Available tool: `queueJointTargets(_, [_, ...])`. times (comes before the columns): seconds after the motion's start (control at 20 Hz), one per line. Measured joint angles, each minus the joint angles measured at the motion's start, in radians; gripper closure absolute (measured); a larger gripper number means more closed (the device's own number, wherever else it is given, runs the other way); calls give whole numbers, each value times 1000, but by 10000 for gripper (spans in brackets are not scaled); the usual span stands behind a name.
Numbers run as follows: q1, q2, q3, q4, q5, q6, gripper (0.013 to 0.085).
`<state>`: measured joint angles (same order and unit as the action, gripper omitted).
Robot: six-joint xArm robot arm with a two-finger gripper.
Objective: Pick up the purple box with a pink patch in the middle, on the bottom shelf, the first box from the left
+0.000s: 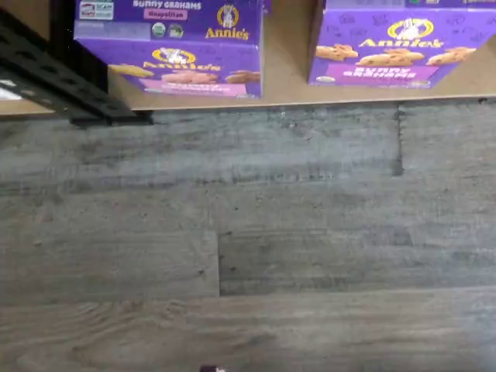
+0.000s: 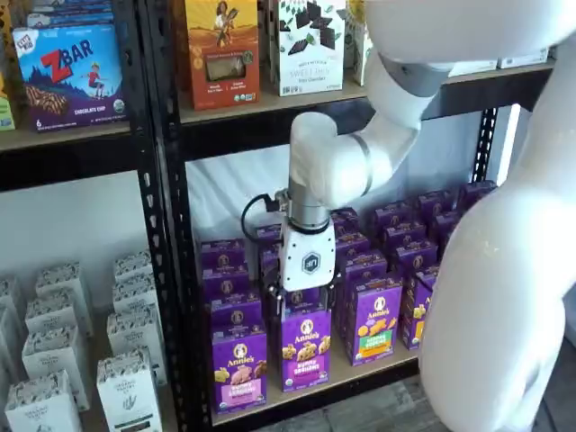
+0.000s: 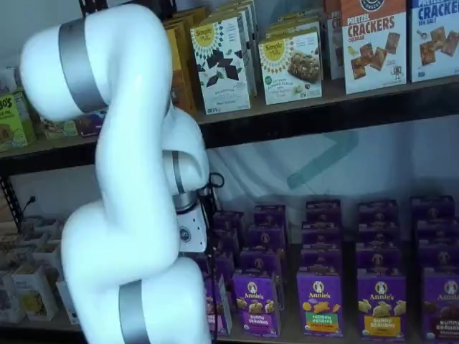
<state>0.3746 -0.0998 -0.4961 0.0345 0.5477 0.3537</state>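
Observation:
The purple box with its pink band stands upright at the left front of the bottom shelf. In the wrist view the purple box sits at the board's edge. In a shelf view my gripper hangs in front of the neighbouring purple carton, up and to the right of the purple box. A gap shows between its black fingers, so it is open and holds nothing. In a shelf view the arm hides the fingers and most of the purple box.
Rows of purple cartons fill the shelf to the right and behind. A black perforated upright stands just left of the purple box, with white cartons beyond it. The upper board carries other boxes. Grey plank floor lies below.

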Motion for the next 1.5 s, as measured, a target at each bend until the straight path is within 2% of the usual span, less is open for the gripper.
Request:
queueJointTargets(0.4, [22,184,-112,-53,-52,66,130])
queueJointTargets(0.55, [28,239,-144,-41,-74,62,130])
queueJointTargets(0.7, [30,284,-164,-58,-116,78,130])
queueJointTargets(0.9, [30,344,-207,-45,-118,66,130])
queueJointTargets(1.15, [23,418,-256,-84,-133,95,130])
queueJointTargets(1.5, [30,534,-342,-12,-153,36,130])
